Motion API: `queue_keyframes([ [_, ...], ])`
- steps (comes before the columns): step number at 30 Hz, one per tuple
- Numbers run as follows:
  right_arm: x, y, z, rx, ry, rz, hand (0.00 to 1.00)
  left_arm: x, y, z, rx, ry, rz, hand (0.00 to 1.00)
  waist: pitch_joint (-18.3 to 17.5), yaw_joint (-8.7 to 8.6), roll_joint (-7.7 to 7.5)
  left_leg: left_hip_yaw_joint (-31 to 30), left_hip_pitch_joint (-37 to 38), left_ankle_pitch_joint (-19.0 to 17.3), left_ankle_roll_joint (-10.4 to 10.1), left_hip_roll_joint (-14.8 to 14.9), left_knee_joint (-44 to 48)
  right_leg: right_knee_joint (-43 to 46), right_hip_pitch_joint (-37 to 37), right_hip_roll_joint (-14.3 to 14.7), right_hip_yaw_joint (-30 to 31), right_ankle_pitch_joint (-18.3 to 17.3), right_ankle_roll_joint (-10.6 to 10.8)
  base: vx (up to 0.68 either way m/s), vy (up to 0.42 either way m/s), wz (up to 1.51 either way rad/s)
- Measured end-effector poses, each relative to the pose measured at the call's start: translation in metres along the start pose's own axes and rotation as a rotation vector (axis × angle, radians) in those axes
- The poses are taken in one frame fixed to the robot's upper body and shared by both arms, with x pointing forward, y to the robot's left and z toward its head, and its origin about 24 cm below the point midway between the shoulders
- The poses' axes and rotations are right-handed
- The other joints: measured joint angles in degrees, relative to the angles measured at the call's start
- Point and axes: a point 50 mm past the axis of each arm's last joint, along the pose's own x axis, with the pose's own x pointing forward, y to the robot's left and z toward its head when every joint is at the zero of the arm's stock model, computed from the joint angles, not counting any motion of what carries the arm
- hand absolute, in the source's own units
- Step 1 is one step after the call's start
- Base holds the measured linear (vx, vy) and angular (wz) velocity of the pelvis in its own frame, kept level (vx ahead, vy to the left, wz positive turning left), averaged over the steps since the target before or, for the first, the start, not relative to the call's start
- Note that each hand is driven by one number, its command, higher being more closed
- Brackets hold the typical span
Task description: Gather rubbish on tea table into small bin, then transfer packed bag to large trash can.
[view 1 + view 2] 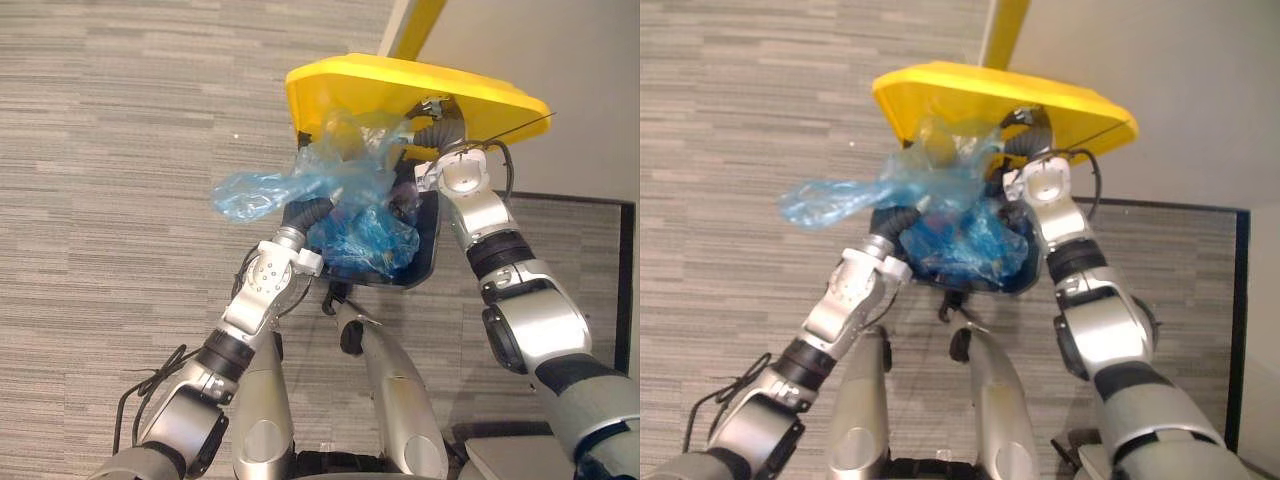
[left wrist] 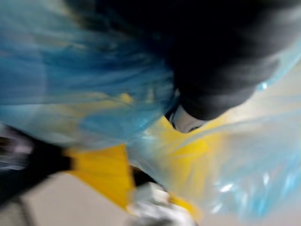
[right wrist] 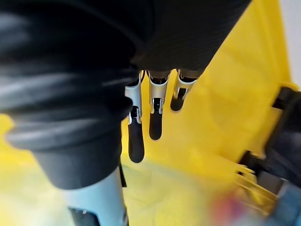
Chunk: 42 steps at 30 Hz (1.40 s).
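Observation:
The large trash can (image 1: 430,250) has a dark body and a yellow lid (image 1: 400,85) tilted up. My right hand (image 3: 155,117) is open, its straight fingers lying against the lid's yellow underside. A blue plastic bag (image 1: 360,235) full of rubbish sits in the can's mouth. A loose end of the bag (image 1: 250,195) trails out to the left over the floor. My left hand (image 2: 221,70) reaches into the bag's bunched top, and blue plastic (image 2: 94,94) hides its fingers.
Grey striped carpet (image 1: 120,150) lies to the left and in front of the can. A pale wall (image 1: 540,50) with a dark skirting strip (image 1: 625,280) stands right behind it. A yellow post (image 1: 415,25) rises beyond the lid.

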Motion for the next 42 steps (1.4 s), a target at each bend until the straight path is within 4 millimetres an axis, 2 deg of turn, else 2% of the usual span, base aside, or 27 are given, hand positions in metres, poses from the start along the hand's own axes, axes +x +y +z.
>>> queue_keyframes([
  [3, -0.002, 0.011, 0.011, 0.05, -0.039, 0.0, 0.0, 0.01, 0.0, -0.008, 0.041, 0.057, 0.012, 1.0, 0.08, -1.03, -0.15, 0.25, -1.38, -0.24, -0.37, 0.53, 0.9, -0.01, -1.09, 0.25, -0.18, 0.37, -0.44, -0.04, 0.011, -0.06],
  [4, -0.003, 0.017, 0.014, 0.065, -0.047, 0.008, 0.0, 0.014, -0.001, -0.01, 0.067, 0.075, 0.013, 0.0, 0.08, -1.16, -0.16, 0.47, -1.73, -0.41, -0.69, 1.04, 1.12, 0.03, -1.41, 0.34, -0.19, 0.41, -0.5, -0.04, 0.016, -0.11],
  [7, -0.007, 0.031, 0.029, 0.109, -0.098, 0.032, 0.0, 0.022, 0.003, -0.011, 0.12, 0.107, 0.042, 0.0, 0.05, -1.23, -0.27, 1.25, -2.68, -0.61, -1.04, 1.21, 1.43, 0.62, -2.89, 0.27, 0.3, 0.41, -0.58, -0.04, 0.018, -0.09],
  [10, -0.01, 0.044, 0.038, 0.139, -0.131, 0.064, 0.0, 0.021, 0.015, -0.022, 0.171, 0.177, 0.101, 0.0, 0.09, -1.24, -0.35, 1.79, -3.02, -0.76, -1.3, 1.54, 1.44, 0.79, -3.46, 0.31, 0.42, 0.38, -0.62, -0.03, 0.011, -0.05],
  [13, -0.012, 0.051, 0.041, 0.151, -0.136, 0.081, 0.0, 0.019, 0.022, -0.031, 0.235, 0.236, 0.132, 0.0, 0.07, -1.23, -0.39, 2.11, -2.95, -0.89, -1.52, 1.7, 1.44, 1.21, -3.64, 0.26, 0.45, 0.4, -0.69, -0.01, 0.003, -0.01],
  [20, -0.016, 0.063, 0.044, 0.156, -0.146, 0.118, 0.0, 0.021, 0.022, -0.032, 0.422, 0.245, 0.1, 0.0, -0.14, -1.38, -0.8, 3.52, -1.41, -0.95, -1.47, 1.25, 0.99, 2.27, -3.22, -0.62, 1.26, 0.36, -0.64, -0.04, 0.022, -0.03],
  [25, -0.023, 0.07, 0.034, 0.151, -0.132, 0.152, 0.0, 0.017, 0.02, -0.041, 0.584, 0.291, 0.037, 0.0, -0.52, -1.33, -1.37, 3.73, 2.85, -0.82, -1.27, 0.73, -0.47, 2.16, 0.61, -1.19, 1.31, 0.0, -0.67, -0.05, 0.012, 0.06],
  [27, -0.027, 0.072, 0.026, 0.14, -0.112, 0.166, 0.0, 0.016, 0.022, -0.041, 0.596, 0.291, 0.037, 0.0, -0.62, -1.28, -1.53, 4.15, 4.81, -0.59, -0.88, 0.42, -1.5, 1.7, 2.44, -1.57, 1.35, -0.22, -0.67, -0.06, 0.003, 0.09],
  [30, -0.035, 0.077, 0.006, 0.122, -0.062, 0.197, 0.0, 0.007, 0.028, -0.047, 0.604, 0.303, 0.042, 0.0, -2.14, -0.92, -2.56, 4.93, 6.44, -0.12, -0.62, 0.14, -3.29, 1.07, 3.4, -1.75, 1.86, -0.44, -0.51, -0.04, -0.012, 0.04],
  [32, -0.045, 0.077, -0.021, 0.101, 0.01, 0.209, 0.0, -0.01, 0.037, -0.059, 0.589, 0.333, 0.056, 0.0, -4.17, -0.84, -2.9, 4.9, 6.9, 0.54, -1.08, -0.1, -4.7, 0.75, 3.56, -1.8, 1.85, -0.44, -0.51, 0.0, -0.013, 0.08],
  [33, -0.046, 0.076, -0.025, 0.094, 0.02, 0.208, 0.0, -0.014, 0.04, -0.061, 0.588, 0.341, 0.061, 0.0, -4.2, -0.73, -2.91, 4.92, 7.25, 0.67, -1.09, -0.16, -4.92, 0.75, 3.8, -1.82, 1.85, -0.46, -0.49, 0.03, 0.0, 0.04],
  [35, -0.054, 0.066, -0.051, 0.019, 0.081, 0.206, 0.0, -0.04, 0.053, -0.076, 0.527, 0.391, 0.1, 0.0, -4.32, -0.23, -2.87, 4.99, 10.09, 1.65, -1.78, -0.92, -6.9, 0.81, 5.81, -2.17, 1.82, -0.77, -0.1, 0.04, 0.023, 0.02],
  [36, -0.055, 0.064, -0.055, 0.007, 0.09, 0.204, 0.0, -0.045, 0.055, -0.078, 0.516, 0.397, 0.109, 0.0, -4.31, -0.17, -2.87, 5.02, 10.55, 1.74, -1.78, -1.04, -7.28, 0.8, 6.15, -2.28, 1.82, -0.87, -0.12, 0.04, 0.027, 0.07],
  [38, -0.067, 0.048, -0.085, -0.067, 0.167, 0.199, 0.0, -0.083, 0.073, -0.092, 0.425, 0.45, 0.191, 0.0, -4.33, 0.04, -2.83, 5.07, 14.02, 2.01, -1.36, -1.67, -8.84, 0.83, 9.0, -2.66, 2.0, -1.49, -0.4, 0.02, 0.029, 0.06],
  [41, -0.083, 0.038, -0.111, -0.115, 0.241, 0.196, 0.0, -0.12, 0.091, -0.107, 0.374, 0.536, 0.257, 0.0, -4.47, 0.39, -2.72, 4.94, 16.69, 1.67, -0.7, -1.78, -9.38, 0.91, 11.47, -2.69, 2.1, -1.98, 0.08, 0.0, 0.016, 0.03],
  [42, -0.094, 0.036, -0.126, -0.114, 0.29, 0.196, 0.0, -0.143, 0.099, -0.117, 0.361, 0.6, 0.287, 0.0, -5.3, 0.64, -2.64, 5.01, 17.39, 1.48, -0.41, -1.9, -9.52, 1.16, 12.0, -2.8, 2.23, -2.25, 0.3, -0.04, 0.025, 0.01],
])
